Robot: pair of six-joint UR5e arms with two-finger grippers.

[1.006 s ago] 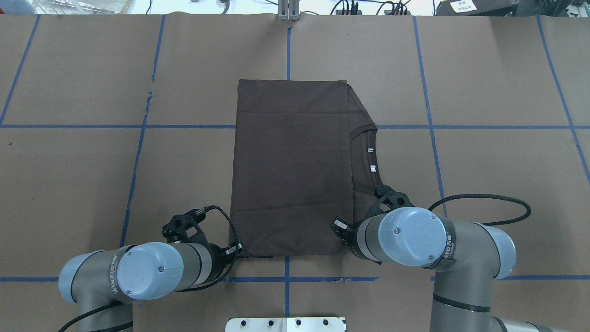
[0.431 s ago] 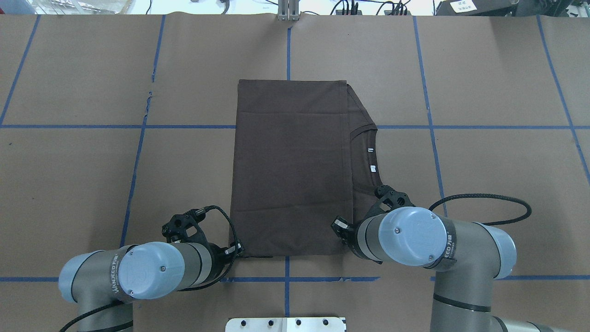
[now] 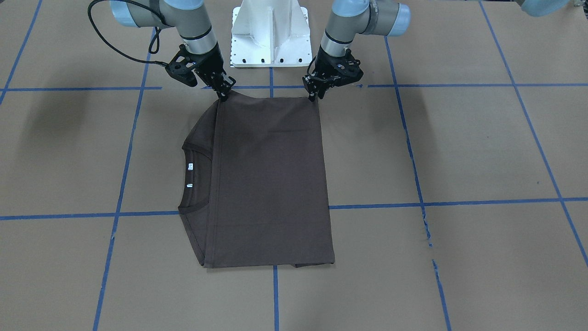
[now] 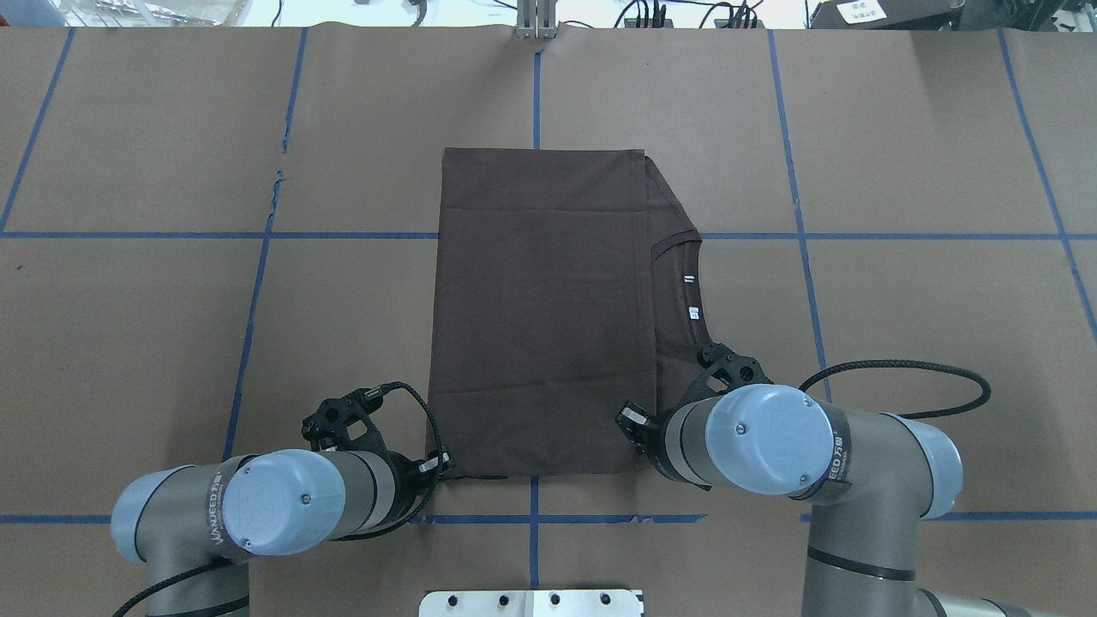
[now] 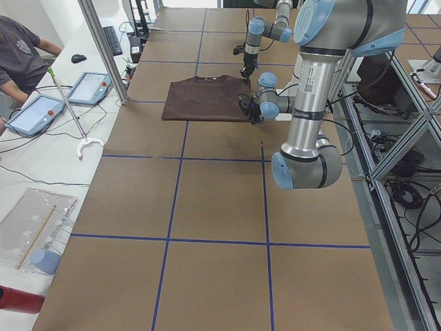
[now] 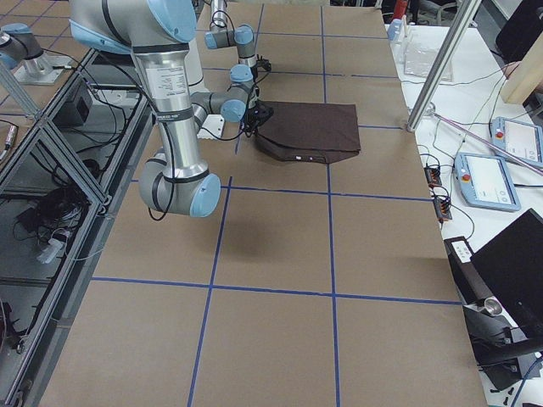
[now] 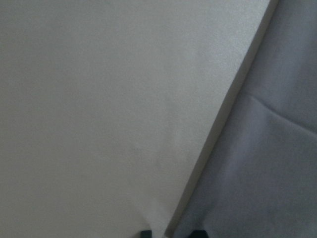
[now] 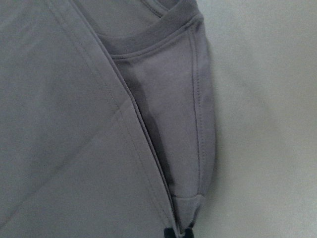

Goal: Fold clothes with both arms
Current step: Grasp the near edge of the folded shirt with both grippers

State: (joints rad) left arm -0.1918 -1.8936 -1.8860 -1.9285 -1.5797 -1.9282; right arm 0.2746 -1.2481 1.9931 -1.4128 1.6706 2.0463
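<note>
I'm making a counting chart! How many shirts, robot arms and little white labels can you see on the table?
T-shirt: 1
robot arms: 2, the left arm and the right arm
white labels: 2
Total: 5

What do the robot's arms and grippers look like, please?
The left arm and right arm are silver-grey tubes with rounded light blue joint caps and dark bands carrying white lettering. A black cable loops from the right arm. The left gripper and right gripper are black, skeletal and two-fingered.
</note>
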